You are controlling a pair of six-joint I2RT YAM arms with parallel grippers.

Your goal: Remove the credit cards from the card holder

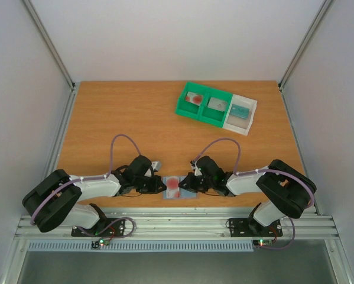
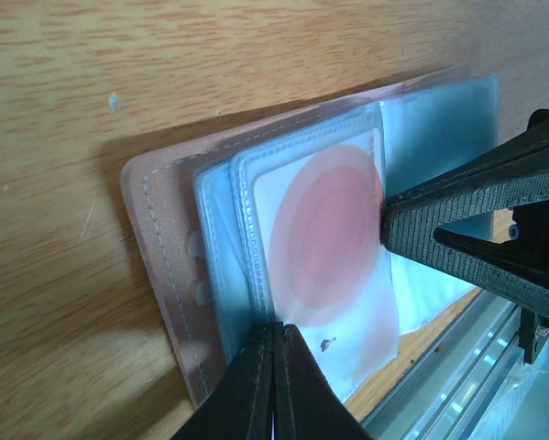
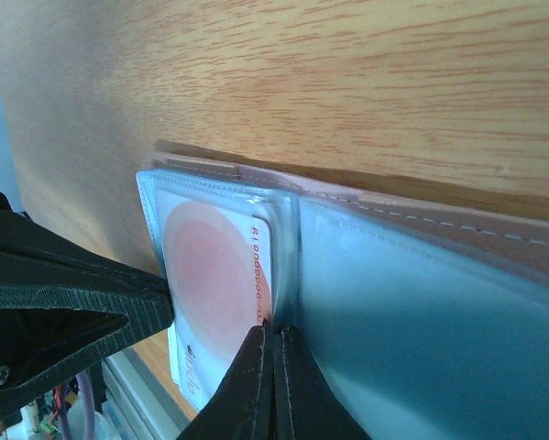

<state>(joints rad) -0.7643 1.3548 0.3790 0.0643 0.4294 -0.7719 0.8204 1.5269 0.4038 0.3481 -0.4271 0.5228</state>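
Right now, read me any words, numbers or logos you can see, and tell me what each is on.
"61 000000": red digits on the red-blotch card, rest unclear.
Small dark logo on that card: too blurred.
Cards in the green and white tray: too small.
Card holder: none.

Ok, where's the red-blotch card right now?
Top view: the red-blotch card sits in the open card holder at the near edge of the table, between the left gripper and right gripper.
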